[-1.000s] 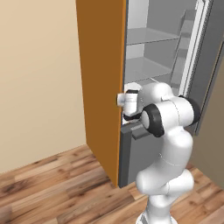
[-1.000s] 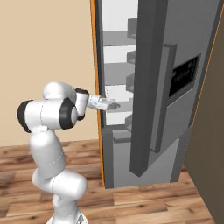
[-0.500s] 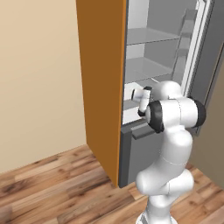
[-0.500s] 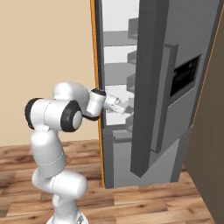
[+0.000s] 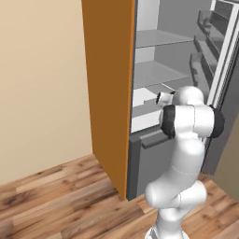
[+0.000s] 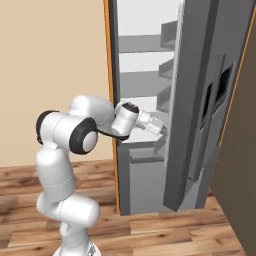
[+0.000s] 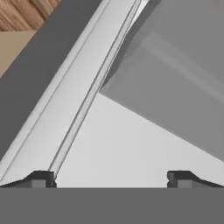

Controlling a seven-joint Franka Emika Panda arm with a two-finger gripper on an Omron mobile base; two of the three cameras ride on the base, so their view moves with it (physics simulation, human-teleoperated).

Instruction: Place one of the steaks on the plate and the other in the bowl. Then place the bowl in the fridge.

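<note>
Wooden floor and a beige wall surround the tall grey metallic fridge (image 5: 186,70), standing open beside an orange cabinet panel (image 5: 108,84). The robot's claw (image 7: 109,178) pushes with fingers wide apart and empty against the inner face of the fridge door. No bowl is visible there; judged as stiff, smooth wood, it probably is best pinched at the rim.

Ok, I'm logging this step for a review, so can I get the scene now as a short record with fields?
fridge: door open, pale shelves showing
hand: open, nothing between its fingertips
hand position: at the inner side of the open fridge door, pushing it wider
orange cabinet panel: beside the fridge opening
floor: wood planks
bowl in fridge: cannot tell
</note>
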